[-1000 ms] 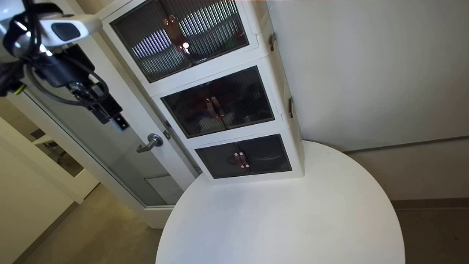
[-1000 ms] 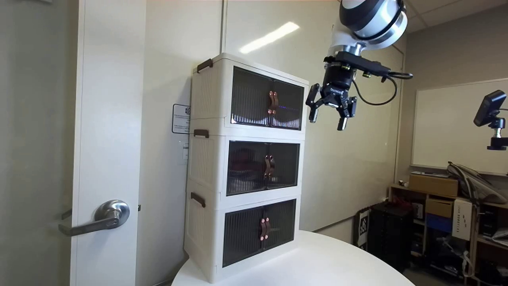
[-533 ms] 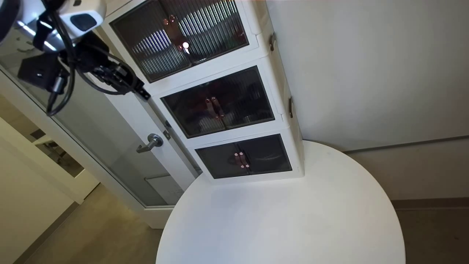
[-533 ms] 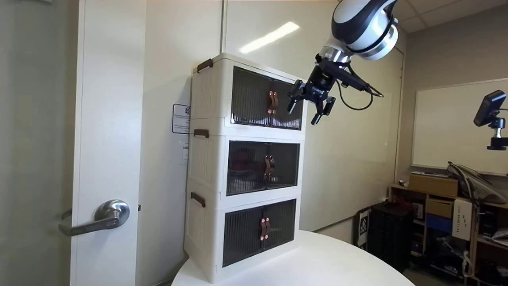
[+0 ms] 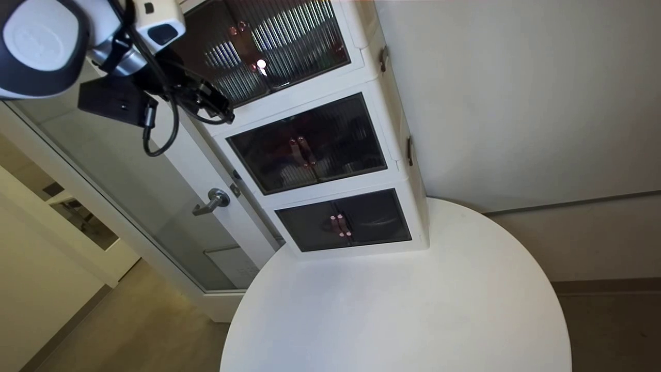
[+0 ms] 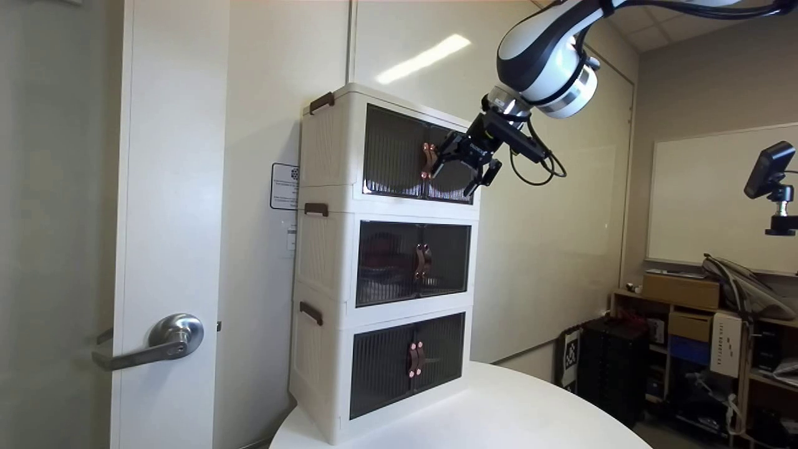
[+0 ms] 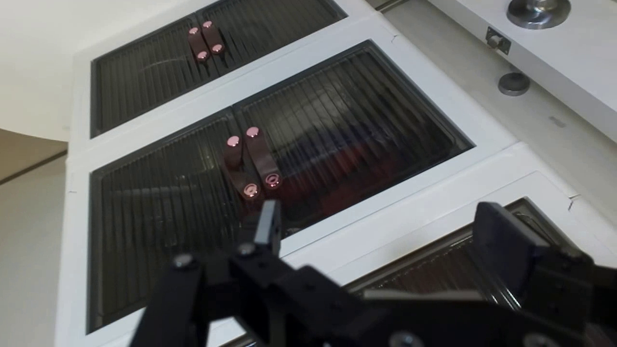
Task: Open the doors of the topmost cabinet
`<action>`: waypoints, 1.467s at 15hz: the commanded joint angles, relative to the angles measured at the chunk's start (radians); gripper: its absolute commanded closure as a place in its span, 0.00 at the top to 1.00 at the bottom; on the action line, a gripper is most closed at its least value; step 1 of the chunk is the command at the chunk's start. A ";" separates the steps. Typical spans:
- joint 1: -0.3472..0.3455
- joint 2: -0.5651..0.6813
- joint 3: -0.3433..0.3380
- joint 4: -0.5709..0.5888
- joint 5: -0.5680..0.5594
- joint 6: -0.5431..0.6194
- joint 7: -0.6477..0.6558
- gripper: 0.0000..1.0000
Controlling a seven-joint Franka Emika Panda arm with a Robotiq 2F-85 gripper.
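The gripper (image 6: 451,183) hung tilted in front of the topmost cabinet (image 6: 330,149), its two fingers spread wide and holding nothing — the wrist view showed a broad gap between them. That cabinet's striped-glass doors (image 6: 393,153) were closed, their brown strap handles (image 6: 429,161) side by side at the middle seam. In an exterior view one fingertip appeared just beside those handles; whether it touched them I could not tell. The topmost cabinet sat on the middle cabinet (image 6: 321,255), and that on the bottom cabinet (image 6: 318,368) — both closed as well — with the lowest standing near the edge of a round white table (image 5: 392,310).
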 commanded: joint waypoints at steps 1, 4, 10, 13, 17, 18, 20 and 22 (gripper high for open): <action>-0.006 0.070 -0.007 0.119 0.146 -0.030 -0.201 1.00; -0.031 0.078 -0.005 0.175 0.215 -0.046 -0.350 1.00; -0.076 0.073 -0.011 0.232 0.220 0.000 -0.521 1.00; -0.080 0.059 -0.012 0.211 0.201 -0.004 -0.479 1.00; -0.082 0.059 -0.013 0.213 0.201 -0.004 -0.481 1.00; -0.085 0.064 -0.014 0.217 0.201 -0.031 -0.482 1.00; -0.091 0.075 -0.008 0.232 0.240 -0.067 -0.533 1.00; -0.086 0.091 -0.019 0.254 0.256 -0.103 -0.558 1.00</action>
